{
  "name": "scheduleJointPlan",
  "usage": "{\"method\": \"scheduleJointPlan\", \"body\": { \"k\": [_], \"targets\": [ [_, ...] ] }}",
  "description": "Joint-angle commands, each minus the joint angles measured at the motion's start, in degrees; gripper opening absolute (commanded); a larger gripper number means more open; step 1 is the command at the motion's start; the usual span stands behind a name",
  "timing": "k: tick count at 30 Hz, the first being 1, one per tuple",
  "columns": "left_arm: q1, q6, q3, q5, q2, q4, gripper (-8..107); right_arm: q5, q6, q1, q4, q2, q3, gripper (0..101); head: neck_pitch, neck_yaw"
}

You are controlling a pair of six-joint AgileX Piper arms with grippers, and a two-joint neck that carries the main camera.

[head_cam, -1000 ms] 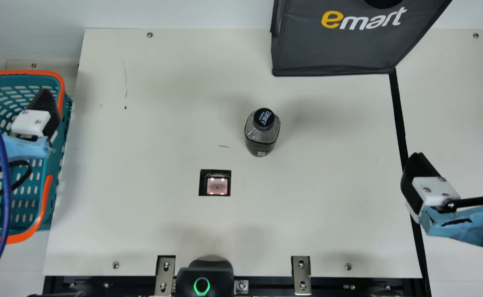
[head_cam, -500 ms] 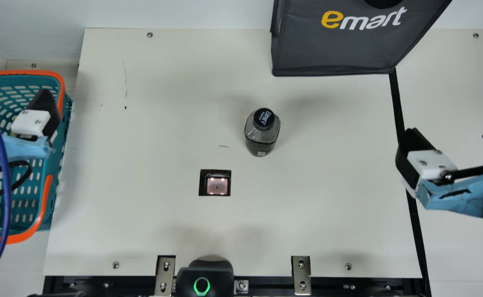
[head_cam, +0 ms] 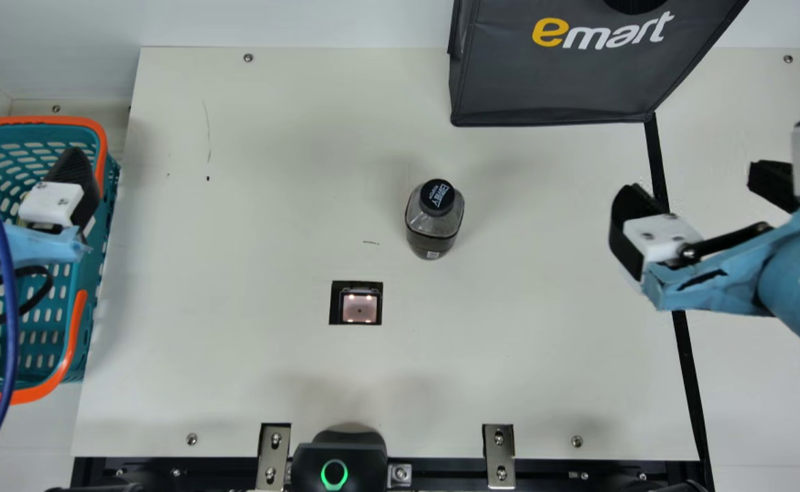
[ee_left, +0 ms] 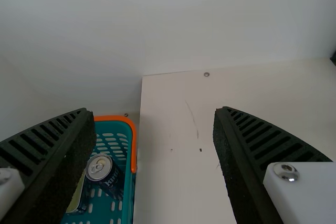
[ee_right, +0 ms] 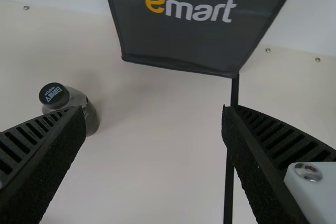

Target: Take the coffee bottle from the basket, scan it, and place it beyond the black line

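Note:
The coffee bottle [head_cam: 430, 222], with a black cap, stands upright on the table, behind and right of the scanner window [head_cam: 359, 307]. My right gripper [head_cam: 704, 181] is open over the black line [head_cam: 688, 372], to the bottle's right. In the right wrist view the bottle [ee_right: 89, 109] is partly behind one finger of my right gripper [ee_right: 153, 111], which holds nothing. Above the basket [head_cam: 91, 328], at the left, is my left gripper [head_cam: 22, 154]. The left wrist view has my left gripper [ee_left: 149, 111] open and without a thing between its fingers.
A dark shopping bag [head_cam: 563, 82] stands at the back right. The basket holds cans, one of them a dark can [ee_left: 109, 177]. A black device with a green ring [head_cam: 338, 461] sits at the front edge. A blue cable [head_cam: 9, 294] crosses the basket.
My right gripper has moved back and to the left, from the right edge to over the black line. The left arm and the bottle have kept still.

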Motion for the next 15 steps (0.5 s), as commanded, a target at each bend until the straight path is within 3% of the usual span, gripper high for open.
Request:
{"method": "scheduleJointPlan", "body": {
  "k": [1,15],
  "targets": [
    [0.0,0.0,0.0,0.0,0.0,0.0,90,-0.16,0.93,2.1,-0.94,0.43,0.02,91,-1.48,0.09],
    [0.0,0.0,0.0,0.0,0.0,0.0,90,-1.68,6.19,11.25,-3.64,4.49,0.55,91,-1.48,0.09]
  ]
}}
